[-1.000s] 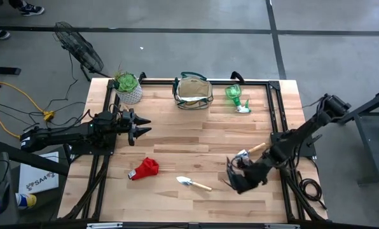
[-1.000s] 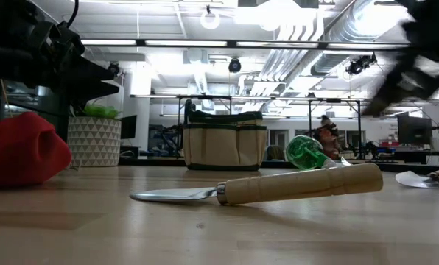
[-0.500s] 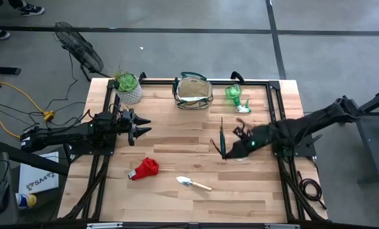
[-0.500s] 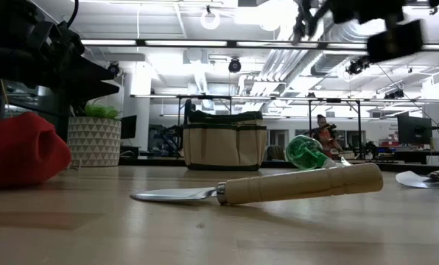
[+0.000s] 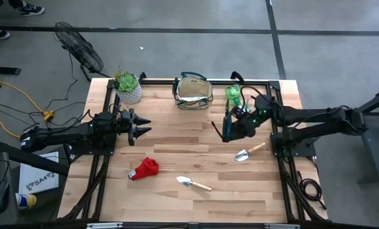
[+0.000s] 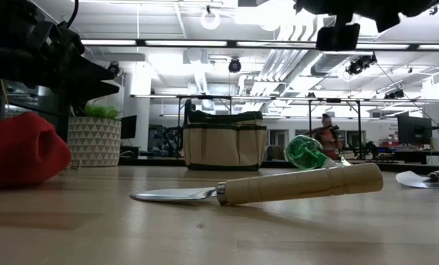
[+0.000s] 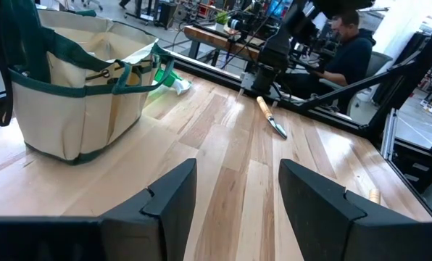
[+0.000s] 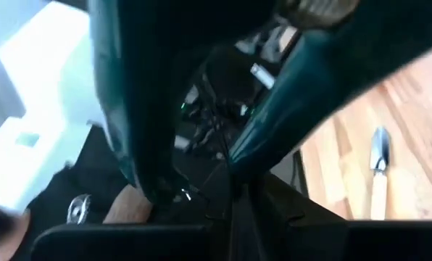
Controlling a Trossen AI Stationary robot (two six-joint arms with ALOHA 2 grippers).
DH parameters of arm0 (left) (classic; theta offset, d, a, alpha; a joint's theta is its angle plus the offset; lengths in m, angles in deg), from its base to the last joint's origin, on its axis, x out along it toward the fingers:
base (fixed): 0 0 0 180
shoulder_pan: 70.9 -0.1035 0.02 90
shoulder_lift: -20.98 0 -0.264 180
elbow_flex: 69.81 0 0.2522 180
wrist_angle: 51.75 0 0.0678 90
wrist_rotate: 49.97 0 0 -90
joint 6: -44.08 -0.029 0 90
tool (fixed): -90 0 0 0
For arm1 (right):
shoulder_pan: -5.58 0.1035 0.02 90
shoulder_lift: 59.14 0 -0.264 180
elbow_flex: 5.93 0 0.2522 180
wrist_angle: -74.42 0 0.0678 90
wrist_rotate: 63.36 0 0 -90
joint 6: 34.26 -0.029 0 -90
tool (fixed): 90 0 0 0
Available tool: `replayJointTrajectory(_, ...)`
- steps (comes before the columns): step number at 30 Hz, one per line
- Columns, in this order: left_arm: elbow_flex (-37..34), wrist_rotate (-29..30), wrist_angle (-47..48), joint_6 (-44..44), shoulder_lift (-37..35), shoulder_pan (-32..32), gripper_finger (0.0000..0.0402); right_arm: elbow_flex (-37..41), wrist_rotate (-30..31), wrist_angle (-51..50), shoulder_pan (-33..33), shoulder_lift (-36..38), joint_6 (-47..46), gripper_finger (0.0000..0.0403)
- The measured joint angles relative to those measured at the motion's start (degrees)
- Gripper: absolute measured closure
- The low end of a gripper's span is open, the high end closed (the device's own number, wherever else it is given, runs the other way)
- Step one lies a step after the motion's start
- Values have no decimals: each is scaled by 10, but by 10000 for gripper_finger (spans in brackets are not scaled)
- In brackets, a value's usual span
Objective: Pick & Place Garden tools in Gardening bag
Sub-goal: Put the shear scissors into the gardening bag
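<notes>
The beige gardening bag (image 5: 193,92) stands at the table's far edge. Beside it to the right lies a translucent green plastic piece (image 5: 235,95). My right gripper (image 5: 233,126) hangs above the table's right half, near the bag, shut on dark green-handled pruning shears (image 5: 225,130). One trowel (image 5: 248,152) lies below that arm, and another (image 5: 192,183) lies near the front edge. A red cloth piece (image 5: 145,168) lies left of the front trowel. My left gripper (image 5: 145,126) waits open over the left side, and its wrist view shows the bag (image 7: 78,80). My right gripper is shut on the pruning shears, and their dark green handles (image 8: 274,123) fill its wrist view and hide the fingers. The fingers come level from the table's right side and lie across the shears. The shears are lifted clear of the table, their length running near to far.
A green plant in a white pot (image 5: 128,89) stands at the far left corner. Black frame rails (image 5: 275,127) run along the table's sides. Bare wood (image 5: 183,137) lies between the two grippers. A person (image 7: 346,51) sits beyond the table.
My right gripper has risen from the near right part of the table and swung toward the far edge and the bag. It has rolled on the way. The shears came with it, lifted clear. The trowel under the arm has stayed where it was.
</notes>
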Motion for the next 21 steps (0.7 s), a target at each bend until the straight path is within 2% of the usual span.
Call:
replayJointTrajectory(5, 0, 0, 0, 0, 0, 0, 208, 33, -72, 77, -63, -25, -48, 391)
replayJointTrajectory(10, 0, 0, 0, 0, 0, 0, 208, 55, -94, 127, -106, -73, -94, 397)
replayJointTrajectory(21, 0, 0, 0, 0, 0, 0, 208, 57, -123, 123, -192, -133, -156, 400)
